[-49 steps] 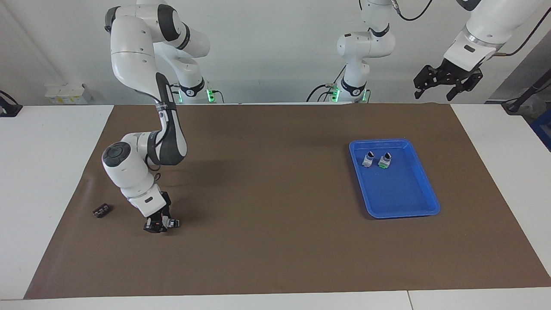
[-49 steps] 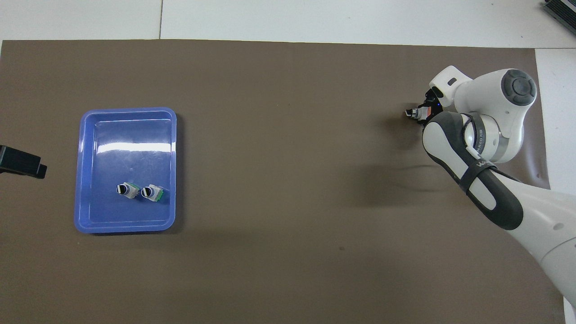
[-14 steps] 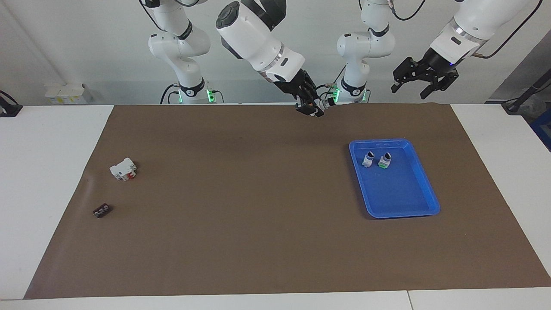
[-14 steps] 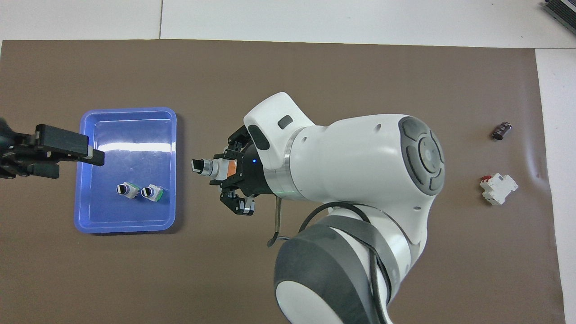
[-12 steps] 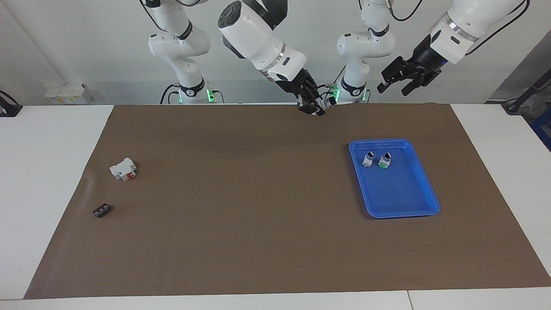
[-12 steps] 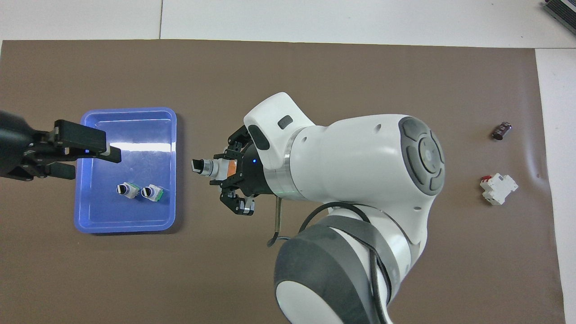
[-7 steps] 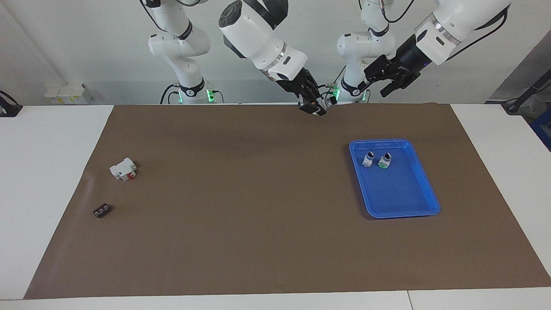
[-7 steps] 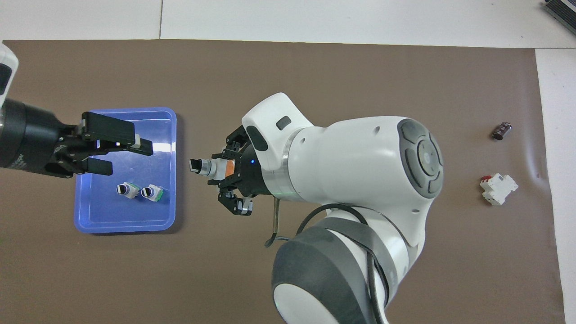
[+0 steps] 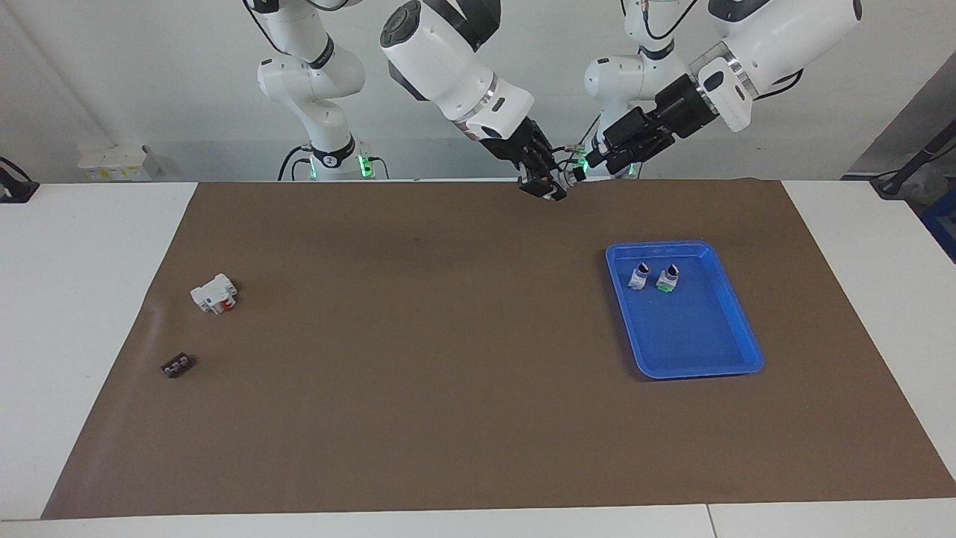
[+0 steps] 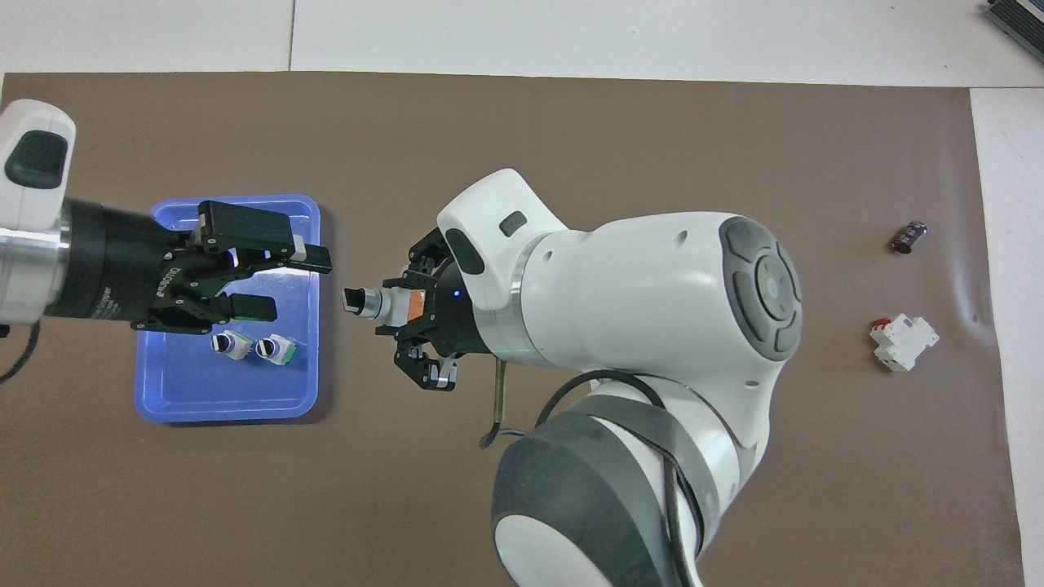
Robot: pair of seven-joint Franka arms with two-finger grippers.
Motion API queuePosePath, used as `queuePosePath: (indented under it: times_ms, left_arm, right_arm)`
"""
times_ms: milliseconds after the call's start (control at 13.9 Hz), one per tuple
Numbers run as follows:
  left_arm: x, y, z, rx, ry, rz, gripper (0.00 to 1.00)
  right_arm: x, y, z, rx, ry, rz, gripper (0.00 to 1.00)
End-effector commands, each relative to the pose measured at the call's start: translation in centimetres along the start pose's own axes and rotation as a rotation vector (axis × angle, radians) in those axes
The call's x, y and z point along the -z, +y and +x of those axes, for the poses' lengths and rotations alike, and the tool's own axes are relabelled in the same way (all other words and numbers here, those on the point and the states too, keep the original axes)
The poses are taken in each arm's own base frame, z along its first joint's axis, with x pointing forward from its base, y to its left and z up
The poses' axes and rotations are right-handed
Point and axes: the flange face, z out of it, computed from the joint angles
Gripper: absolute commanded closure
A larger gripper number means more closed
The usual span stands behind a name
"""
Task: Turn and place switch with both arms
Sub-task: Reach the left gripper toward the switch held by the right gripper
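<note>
The switch (image 10: 371, 303) is up in the air, clamped by its base block in the right end effector (image 10: 405, 305), with its black knob pointing toward the left end effector (image 10: 289, 281). The right end effector hangs over bare mat (image 10: 522, 147), beside the blue tray (image 10: 152, 383). The left end effector is raised over the tray's edge, level with the switch and close to its knob without touching it; its fingers (image 10: 306, 254) stand apart, a clear gap between them.

In the tray, below the left end effector, stand two more switches (image 10: 228, 344) (image 10: 276, 349) side by side. Well away from both end effectors, toward the right arm's end of the counter (image 10: 636, 33), lie a white block with a red part (image 10: 902, 342) and a small dark part (image 10: 909, 236).
</note>
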Motion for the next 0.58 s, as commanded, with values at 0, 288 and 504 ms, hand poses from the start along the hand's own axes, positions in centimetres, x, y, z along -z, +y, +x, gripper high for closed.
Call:
queuePosePath:
  times_ms: [0,288,504]
  left_arm:
    - [-0.89,-1.25,-1.26,0.044,0.019,-0.043,0.28]
    - [-1.64,-1.20,-1.11,0.055,0.027,-0.062,0.44]
    - [-1.84,-1.20,-1.33,0.055,0.010,-0.067,0.54]
  right_arm:
    - [-0.07,-0.10,-0.06,-0.021,0.004,-0.013,1.00]
    - [-0.07,-0.10,-0.06,-0.021,0.004,-0.013,1.00]
    - [-0.12,-0.17,-0.01,-0.022,0.004,-0.012,1.00]
